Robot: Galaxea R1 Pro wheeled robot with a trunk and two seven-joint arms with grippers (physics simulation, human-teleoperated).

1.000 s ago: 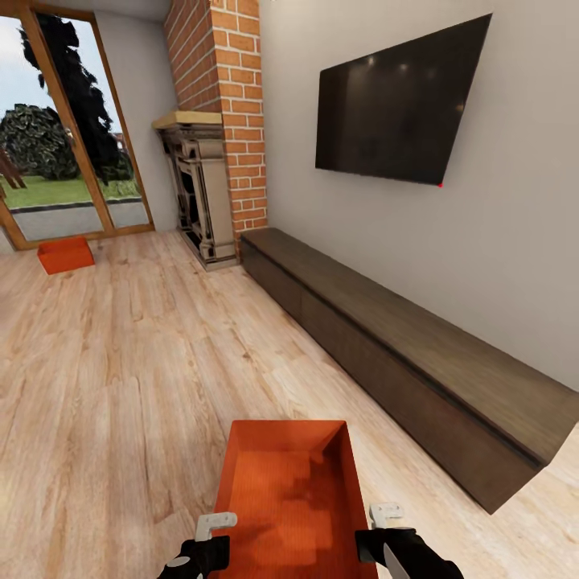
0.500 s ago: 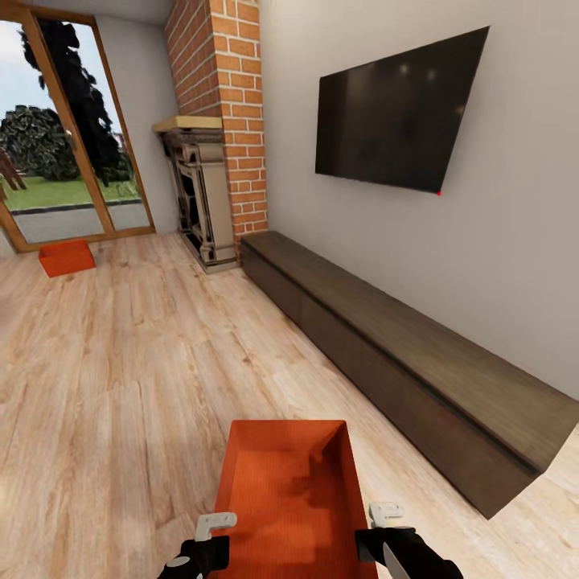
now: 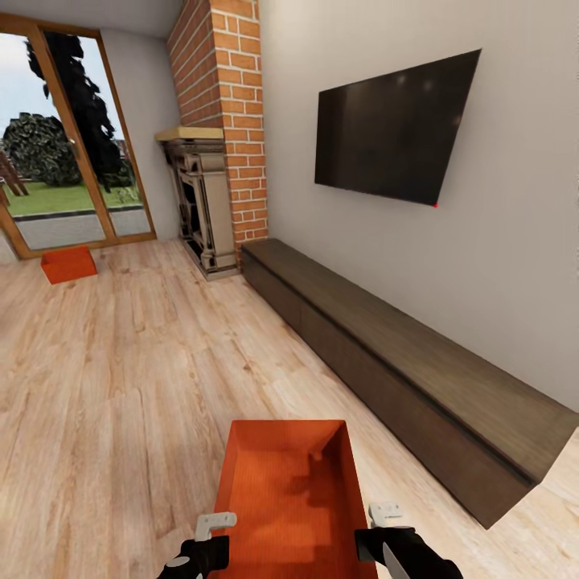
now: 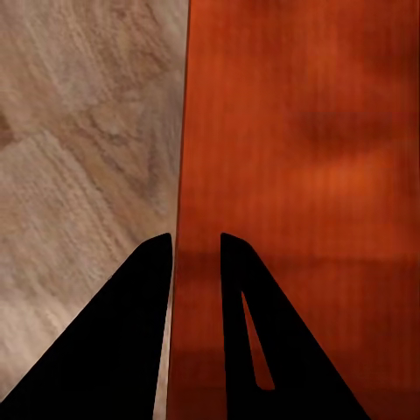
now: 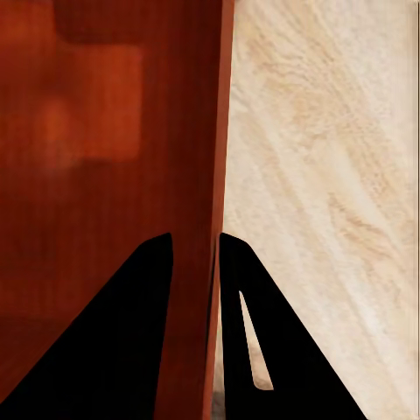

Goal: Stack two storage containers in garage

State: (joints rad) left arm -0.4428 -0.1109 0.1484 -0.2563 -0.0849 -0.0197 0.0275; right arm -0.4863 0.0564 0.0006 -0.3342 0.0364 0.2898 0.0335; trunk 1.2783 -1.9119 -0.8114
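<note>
2 bins (image 3: 291, 498) (image 3: 68, 264); 2 hands (image 3: 215, 524) (image 3: 386, 511) (both gripping nearer).

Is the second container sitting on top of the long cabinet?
No, the second container sits on the wood floor by the glass door, far from the cabinet.

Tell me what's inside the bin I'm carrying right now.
The held storage container looks empty: bare ribbed orange floor and walls with only shadows. Its nearest end runs past the head view's bottom edge between the left tool and right tool, so that part is unseen.
</note>
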